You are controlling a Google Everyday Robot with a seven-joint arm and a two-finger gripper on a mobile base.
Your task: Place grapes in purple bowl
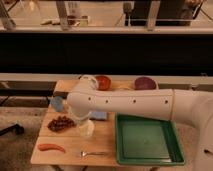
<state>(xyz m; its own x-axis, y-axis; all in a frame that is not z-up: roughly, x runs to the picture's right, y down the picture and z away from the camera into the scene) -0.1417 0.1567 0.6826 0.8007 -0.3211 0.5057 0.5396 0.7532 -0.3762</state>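
beside the grapes [61, 123], gripper [84, 121] hovers

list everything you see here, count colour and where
table: 1, wooden, centre
grapes: 1 bunch, dark reddish-purple, table's left side
purple bowl: 1, purple, back right
orange-red bowl: 1, orange-red, back middle
tray: 1, green, front right
carrot-like item: 1, orange-red, front left
utensil: 1, silver, front edge, beside the tray
blue item: 1, blue, behind the grapes
arm: 1, white, reaching across from the picture's right
hand: 1, pale, under the arm's bend, right of the grapes
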